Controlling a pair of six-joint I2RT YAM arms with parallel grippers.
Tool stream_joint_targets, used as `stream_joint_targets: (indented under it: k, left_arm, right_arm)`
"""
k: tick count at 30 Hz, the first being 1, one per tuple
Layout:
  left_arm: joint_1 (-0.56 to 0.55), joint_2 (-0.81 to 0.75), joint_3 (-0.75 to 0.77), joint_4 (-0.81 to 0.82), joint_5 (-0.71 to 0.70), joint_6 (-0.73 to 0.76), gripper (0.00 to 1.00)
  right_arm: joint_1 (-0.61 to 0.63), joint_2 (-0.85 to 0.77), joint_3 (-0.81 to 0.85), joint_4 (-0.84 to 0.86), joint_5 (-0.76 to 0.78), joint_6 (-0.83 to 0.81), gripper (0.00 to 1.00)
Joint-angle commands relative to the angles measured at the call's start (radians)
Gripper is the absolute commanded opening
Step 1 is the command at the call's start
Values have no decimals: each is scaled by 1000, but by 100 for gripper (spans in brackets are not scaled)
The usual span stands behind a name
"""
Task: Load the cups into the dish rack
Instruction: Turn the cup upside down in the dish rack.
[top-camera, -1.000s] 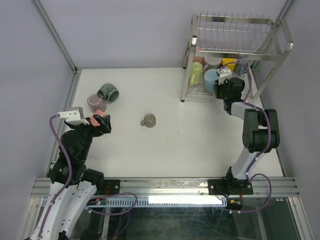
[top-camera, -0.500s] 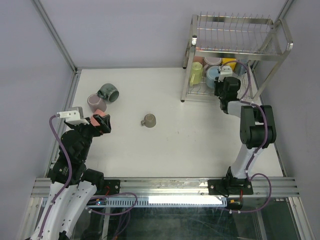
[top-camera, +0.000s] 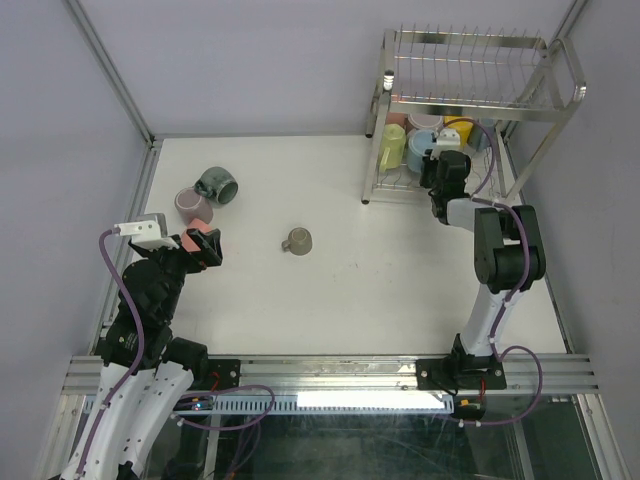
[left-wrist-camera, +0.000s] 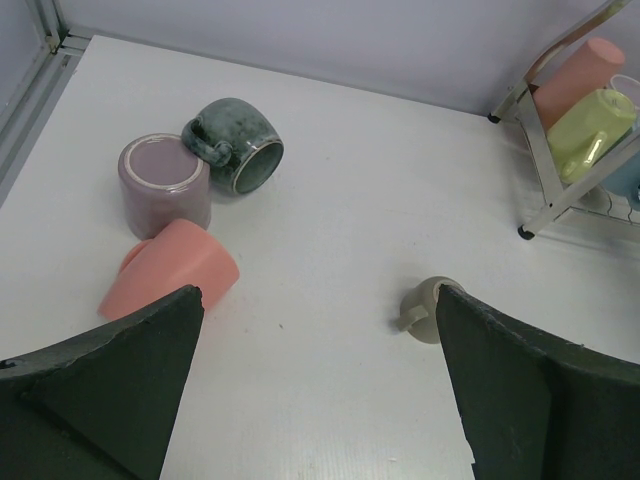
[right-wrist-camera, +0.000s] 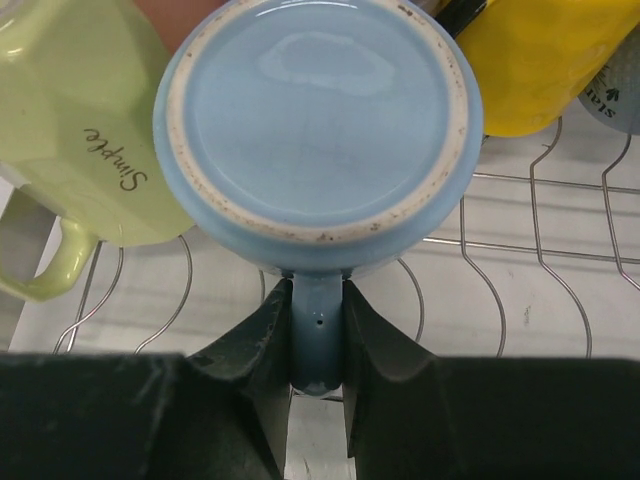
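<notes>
Since the earlier frames the right arm has reached deeper into the dish rack (top-camera: 470, 42), the right fingers (right-wrist-camera: 260, 350) nearly closed on the handle of the light blue mug (right-wrist-camera: 318, 120). This mug lies base toward the wrist camera over the wavy lower shelf (right-wrist-camera: 500, 230), between the yellow-green mug (right-wrist-camera: 80, 130) and the yellow mug (right-wrist-camera: 550, 70). Unchanged, the left fingers (left-wrist-camera: 120, 380) stand wide apart and empty above the desk (left-wrist-camera: 330, 200), where the salmon pink cup (left-wrist-camera: 175, 270), mauve cup (left-wrist-camera: 165, 180), dark green mug (left-wrist-camera: 240, 140) and taupe mug (left-wrist-camera: 428, 308) lie.
</notes>
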Motion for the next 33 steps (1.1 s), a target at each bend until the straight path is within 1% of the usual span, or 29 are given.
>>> stream_joint_targets:
  k: [1, 3, 8, 10, 12, 17, 20, 24, 28, 33]
  left_arm:
    - [15, 5, 0, 38, 19, 15, 99]
    - [15, 8, 1, 38, 20, 15, 99]
    - [16, 9, -1, 39, 17, 15, 99]
    - [16, 11, -1, 39, 16, 16, 99]
    - [15, 11, -1, 38, 16, 15, 99]
    - [17, 10, -1, 38, 16, 15, 99]
    - [16, 10, -1, 39, 18, 15, 99]
    - [18, 10, -1, 38, 20, 15, 99]
    - [18, 7, -1, 38, 20, 16, 99]
    - [18, 5, -1, 38, 21, 17, 99]
  right_arm:
    - [0, -17, 97, 154, 70, 68, 13]
    - [0, -10, 107, 139, 66, 77, 16]
    - [2, -2, 111, 141, 30, 88, 26]
    - [4, -4, 109, 141, 4, 89, 29]
    - [4, -8, 103, 141, -27, 90, 35]
    - [2, -41, 64, 163, -99, 89, 46]
    - [0, -72, 45, 167, -142, 88, 50]
    - [-3, -104, 25, 167, -195, 89, 53]
    - [-5, -115, 25, 143, -243, 103, 54]
    - [-4, -114, 38, 114, -269, 135, 53]
